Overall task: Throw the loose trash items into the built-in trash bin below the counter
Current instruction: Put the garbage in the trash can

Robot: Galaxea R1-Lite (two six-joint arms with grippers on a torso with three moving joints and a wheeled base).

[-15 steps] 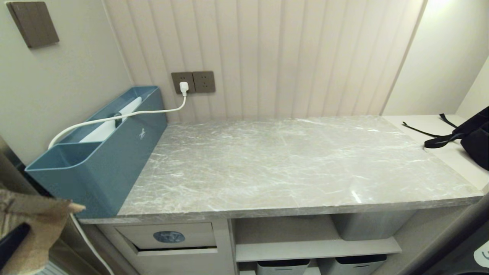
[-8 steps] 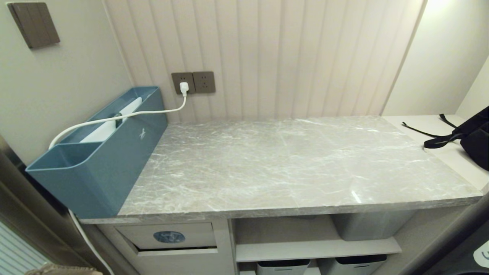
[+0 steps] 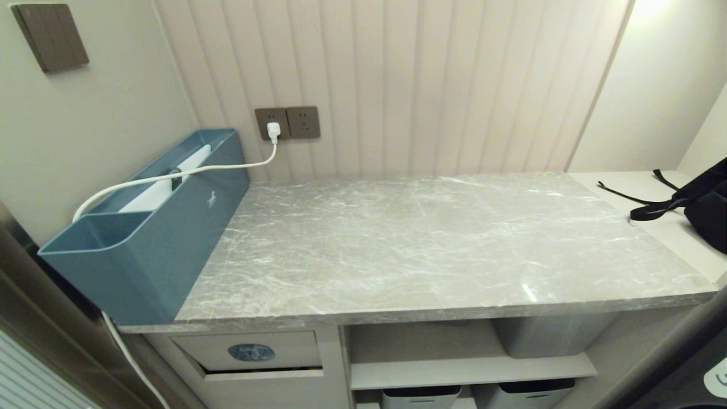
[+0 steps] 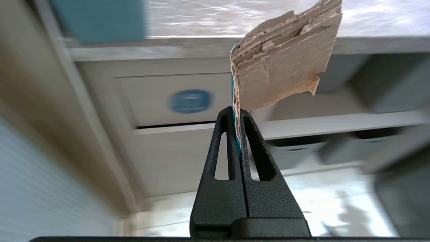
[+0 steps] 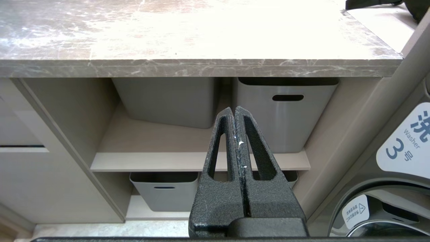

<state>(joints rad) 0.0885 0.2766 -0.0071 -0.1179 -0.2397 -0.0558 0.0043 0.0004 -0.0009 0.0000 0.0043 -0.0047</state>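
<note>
My left gripper (image 4: 237, 112) is shut on a torn brown cardboard scrap (image 4: 282, 64) with a teal face; the scrap sticks up past the fingertips. It hangs in front of the cabinet, a little higher than the counter (image 4: 215, 47). The built-in trash bin (image 4: 174, 101), a beige flap with a blue oval sticker, lies ahead. In the head view the bin (image 3: 250, 351) sits under the counter (image 3: 431, 250) at the left; neither arm shows there. My right gripper (image 5: 234, 110) is shut on nothing, in front of the open shelves.
A long teal box (image 3: 147, 227) with a white cable (image 3: 170, 177) stands on the counter's left end. Grey storage bins (image 5: 285, 111) sit on the shelves. A black bag (image 3: 704, 204) lies at the right. A washer door (image 5: 386, 205) is at the far right.
The cardboard scrap and my left gripper have dropped out of the head view at its lower left corner. The counter scene is unchanged.
</note>
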